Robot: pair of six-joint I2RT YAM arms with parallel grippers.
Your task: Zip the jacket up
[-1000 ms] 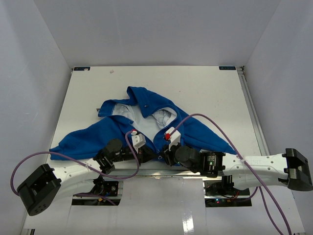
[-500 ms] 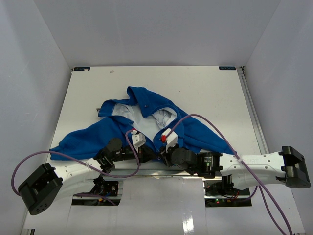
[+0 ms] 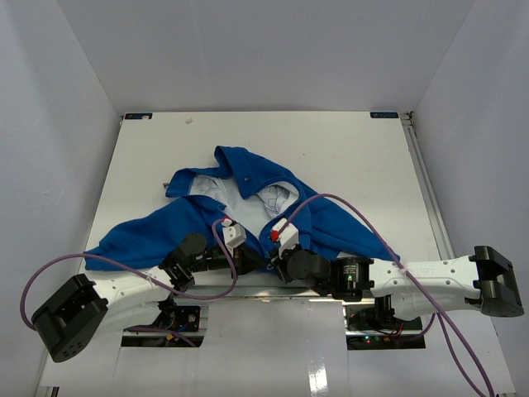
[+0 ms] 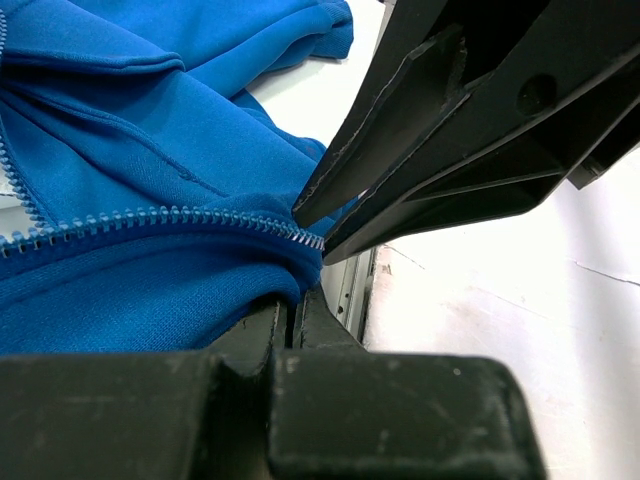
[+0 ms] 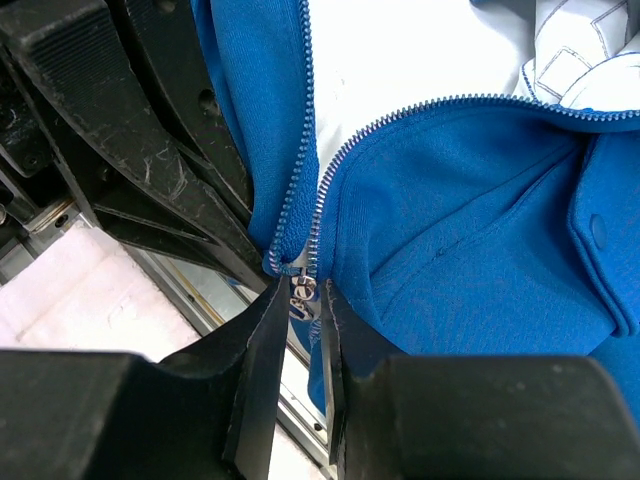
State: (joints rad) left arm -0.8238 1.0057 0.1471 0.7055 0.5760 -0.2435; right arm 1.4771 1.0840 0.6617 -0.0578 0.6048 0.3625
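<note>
The bright-blue jacket [image 3: 256,169] lies spread on the white table [image 3: 355,153], front open, pale lining [image 3: 240,203] showing, hem at the near edge. My left gripper [image 3: 246,261] is shut on the jacket's bottom hem beside the zipper; in the left wrist view [image 4: 297,305] blue cloth [image 4: 150,150] sits at its tips and the zipper teeth [image 4: 180,215] run left. My right gripper [image 3: 277,263] is partly open around the zipper pull [image 5: 301,291] at the bottom of the two tooth rows [image 5: 330,170]; in its own view [image 5: 298,298] the pull sits between the jaws.
Both grippers meet at the table's near edge, where a metal rail [image 5: 190,295] runs; it also shows in the left wrist view [image 4: 352,290]. Purple cables [image 3: 351,208] loop over the jacket. White walls [image 3: 50,124] close in the table on three sides.
</note>
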